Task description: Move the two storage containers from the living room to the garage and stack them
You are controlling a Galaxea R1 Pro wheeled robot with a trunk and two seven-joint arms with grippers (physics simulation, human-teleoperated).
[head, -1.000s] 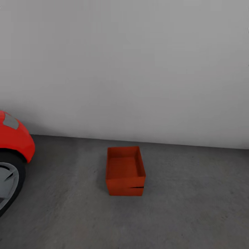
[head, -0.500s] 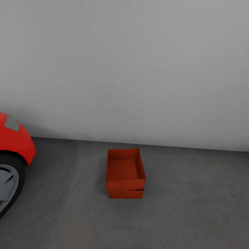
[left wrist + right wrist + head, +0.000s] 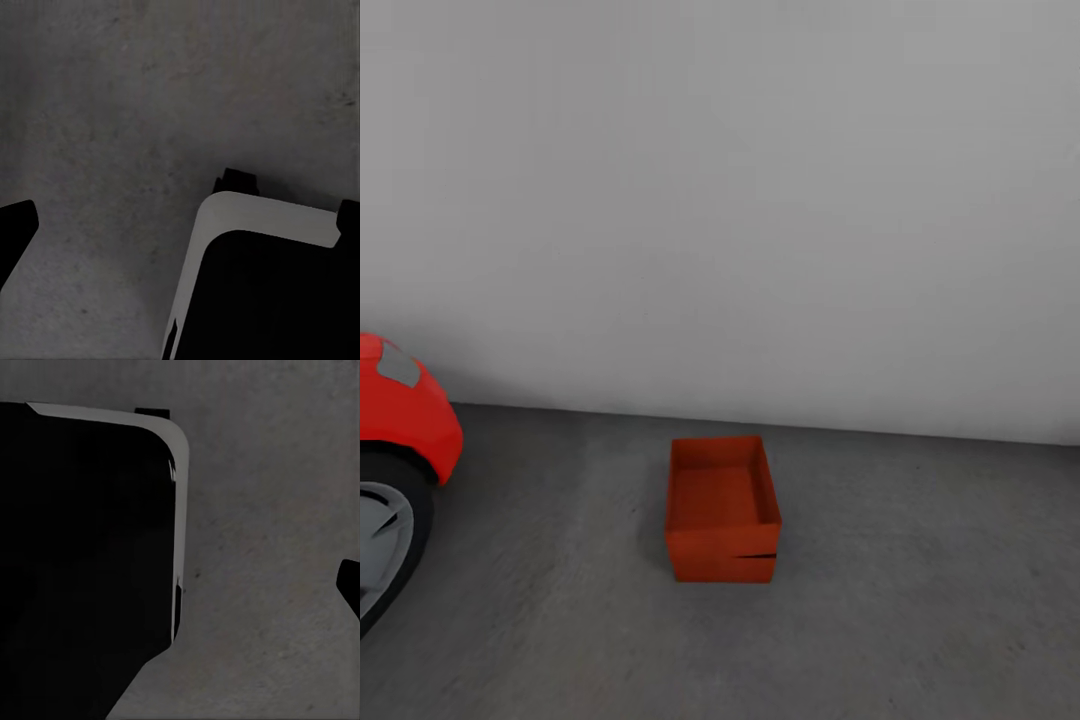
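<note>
In the head view an orange-red storage container (image 3: pixel 720 508) stands on the dark grey garage floor (image 3: pixel 930 610), close to the pale wall. A dark seam runs across its front near the bottom, as of two storage containers stacked one on the other. No arm is near them. The left wrist view looks down on bare concrete, with a black fingertip (image 3: pixel 15 229) of my left gripper at each side of the picture. The right wrist view has a black fingertip (image 3: pixel 349 585) of my right gripper at its edge. Nothing lies between the fingers of either gripper.
A red car's front corner (image 3: pixel 405 420) and its wheel (image 3: pixel 380 540) stand to the left of the containers. The plain grey wall (image 3: pixel 760 200) closes the space behind. My black, white-rimmed base (image 3: pixel 262 292) shows in both wrist views.
The whole head picture has slid slightly down, so the camera has moved. The containers and the car have stayed where they were.
</note>
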